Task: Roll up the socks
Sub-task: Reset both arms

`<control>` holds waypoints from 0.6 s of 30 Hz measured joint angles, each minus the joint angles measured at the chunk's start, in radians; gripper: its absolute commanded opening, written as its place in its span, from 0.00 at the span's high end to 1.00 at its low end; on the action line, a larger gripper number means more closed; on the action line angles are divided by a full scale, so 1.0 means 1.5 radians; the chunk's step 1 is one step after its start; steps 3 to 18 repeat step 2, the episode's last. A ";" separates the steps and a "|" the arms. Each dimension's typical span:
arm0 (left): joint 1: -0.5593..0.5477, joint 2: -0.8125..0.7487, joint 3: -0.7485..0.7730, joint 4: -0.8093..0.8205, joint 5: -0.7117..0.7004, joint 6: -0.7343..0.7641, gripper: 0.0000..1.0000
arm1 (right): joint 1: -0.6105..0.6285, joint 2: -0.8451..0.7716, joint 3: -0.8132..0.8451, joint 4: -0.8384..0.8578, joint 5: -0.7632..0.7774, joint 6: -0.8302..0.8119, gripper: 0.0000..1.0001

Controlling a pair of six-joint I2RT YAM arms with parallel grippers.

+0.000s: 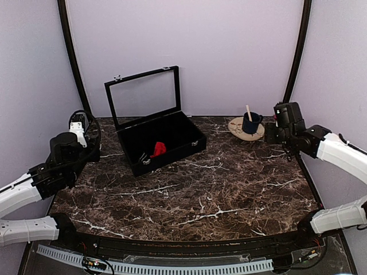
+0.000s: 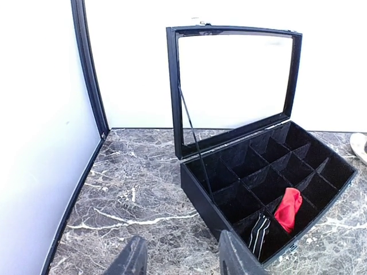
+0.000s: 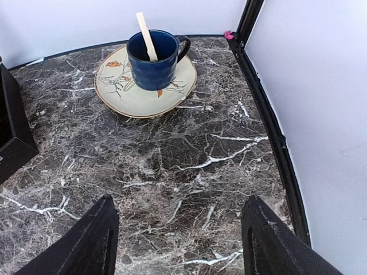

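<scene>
A red sock (image 1: 158, 149) lies bunched in a front compartment of the open black case (image 1: 172, 150); it also shows in the left wrist view (image 2: 288, 209). A black and white striped piece of fabric (image 2: 259, 234) sits in the compartment beside it. My left gripper (image 1: 86, 137) hovers at the table's left edge, left of the case, open and empty (image 2: 184, 260). My right gripper (image 1: 274, 133) hovers at the far right, open and empty (image 3: 180, 238), well away from the sock.
The case's glass lid (image 2: 235, 80) stands upright. A blue cup (image 3: 153, 57) with a wooden stick stands on a patterned saucer (image 3: 123, 94) at the back right. Dark marble table; black frame posts (image 3: 269, 132) and pale walls enclose it.
</scene>
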 measured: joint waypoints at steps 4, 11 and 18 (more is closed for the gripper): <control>0.000 -0.005 -0.005 0.000 0.003 0.004 0.55 | -0.002 -0.024 -0.013 -0.002 0.000 0.004 0.30; 0.000 -0.005 -0.005 0.000 0.003 0.004 0.55 | -0.002 -0.024 -0.013 -0.002 0.000 0.004 0.30; 0.000 -0.005 -0.005 0.000 0.003 0.004 0.55 | -0.002 -0.024 -0.013 -0.002 0.000 0.004 0.30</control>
